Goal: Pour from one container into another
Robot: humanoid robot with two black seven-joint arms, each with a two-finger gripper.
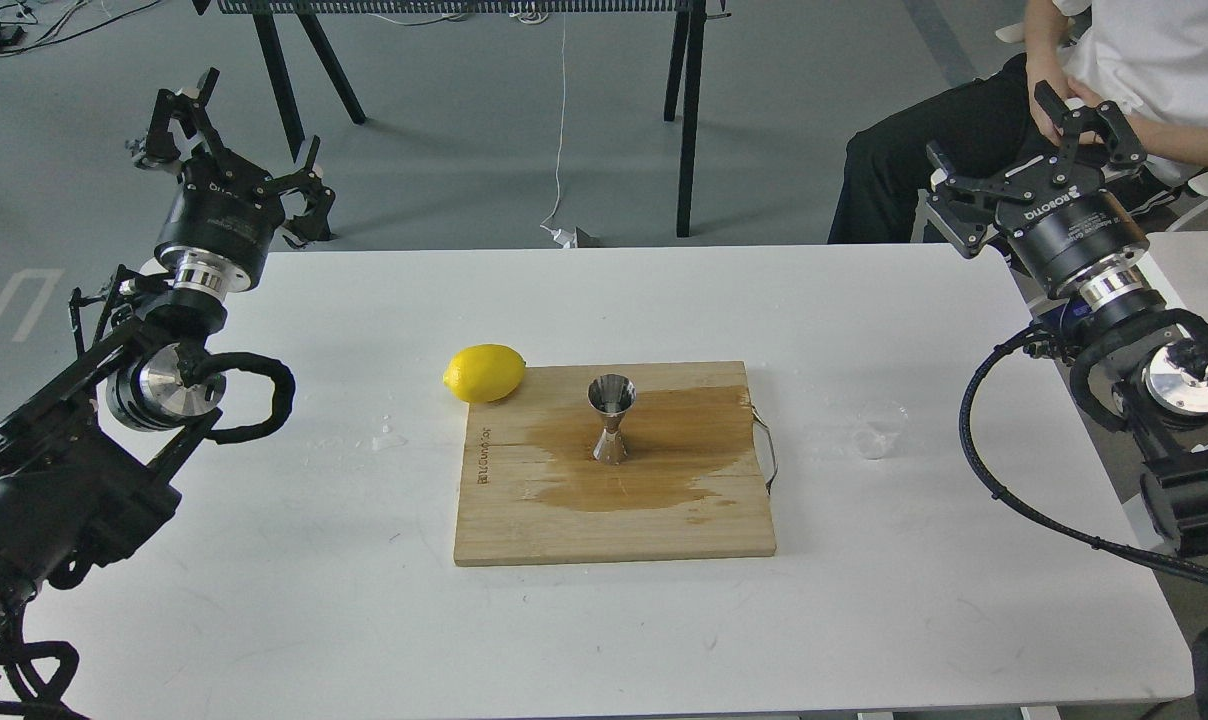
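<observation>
The steel jigger (611,417) stands upright near the middle of the wooden board (614,500), on a wide wet stain. The clear glass cup (880,429) sits on the white table right of the board, faint against the top. My right gripper (1030,140) is open, raised high above the table's far right edge, well up and behind the cup. Past the far left corner my left gripper (239,145) is held up, open and holding nothing.
A yellow lemon (484,372) touches the board's far left corner. Water drops (388,438) lie left of the board. A seated person (1064,110) is behind the far right corner, close to my right gripper. Another white table (1189,270) stands at the right.
</observation>
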